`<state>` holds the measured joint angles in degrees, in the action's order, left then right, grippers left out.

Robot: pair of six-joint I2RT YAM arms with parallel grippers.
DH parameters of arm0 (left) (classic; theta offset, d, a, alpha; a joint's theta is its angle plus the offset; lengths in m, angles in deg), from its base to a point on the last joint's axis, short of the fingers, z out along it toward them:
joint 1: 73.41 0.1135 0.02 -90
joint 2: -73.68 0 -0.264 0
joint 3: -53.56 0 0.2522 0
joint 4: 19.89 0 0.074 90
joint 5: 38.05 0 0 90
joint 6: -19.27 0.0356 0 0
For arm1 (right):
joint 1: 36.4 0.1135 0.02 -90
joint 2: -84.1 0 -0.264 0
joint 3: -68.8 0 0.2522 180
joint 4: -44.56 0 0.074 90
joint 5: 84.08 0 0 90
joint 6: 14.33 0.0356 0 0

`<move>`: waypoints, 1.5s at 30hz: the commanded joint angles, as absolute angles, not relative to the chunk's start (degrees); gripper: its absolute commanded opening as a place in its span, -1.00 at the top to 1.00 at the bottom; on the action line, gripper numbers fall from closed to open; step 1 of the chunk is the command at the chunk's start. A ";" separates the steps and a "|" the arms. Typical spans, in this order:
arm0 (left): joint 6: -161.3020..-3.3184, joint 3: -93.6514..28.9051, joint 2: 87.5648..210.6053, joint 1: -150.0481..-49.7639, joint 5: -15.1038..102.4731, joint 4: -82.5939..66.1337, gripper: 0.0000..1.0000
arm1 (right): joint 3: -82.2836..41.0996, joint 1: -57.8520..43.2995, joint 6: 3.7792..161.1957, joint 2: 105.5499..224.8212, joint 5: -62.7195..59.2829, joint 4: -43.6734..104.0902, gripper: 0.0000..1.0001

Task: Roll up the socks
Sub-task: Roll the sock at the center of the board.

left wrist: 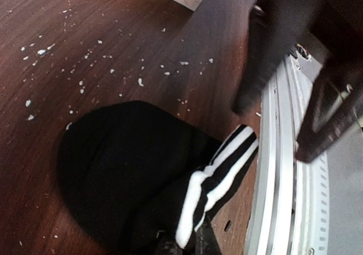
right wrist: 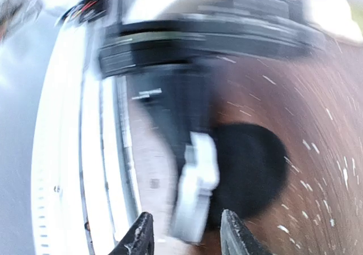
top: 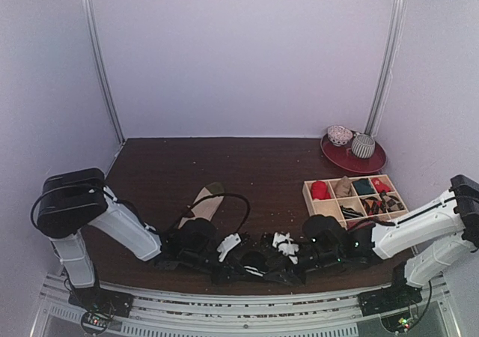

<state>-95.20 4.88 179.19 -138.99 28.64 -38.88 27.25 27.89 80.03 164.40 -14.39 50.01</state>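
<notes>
On the crumb-flecked dark surface [top: 247,165], your left pincer [left wrist: 184,245] clamps the black sock [left wrist: 125,170] by its striped cuff at the near edge. Your right pincer [right wrist: 184,238] gapes empty. The tan sock [top: 203,202] lies flat behind, and neither looks rolled yet.

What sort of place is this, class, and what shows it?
Probably a robot test booth: plain white walls close around a dark wooden table, with two robot arms bolted to a metal rail at its near edge.

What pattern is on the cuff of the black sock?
The cuff of the black sock has white stripes on black; clearest in the left wrist view.
</notes>
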 commanded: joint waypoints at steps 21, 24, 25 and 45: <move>-98.78 9.13 188.95 -137.40 26.37 -25.39 1.00 | 25.91 41.73 61.58 176.00 20.93 58.11 0.50; -98.64 8.86 189.58 -137.39 26.02 -25.72 1.00 | 27.08 41.87 61.35 174.70 22.47 58.86 0.25; -98.53 8.91 189.61 -137.39 25.95 -25.68 1.00 | 27.26 41.90 61.11 174.17 21.93 58.92 0.11; -98.03 9.56 188.91 -137.22 25.85 -26.30 1.00 | 24.43 43.33 62.73 178.40 21.27 56.85 0.44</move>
<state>-98.72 5.56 183.54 -136.82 21.44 -46.29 26.70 44.19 59.99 176.07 19.92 59.27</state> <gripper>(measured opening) 0.022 0.305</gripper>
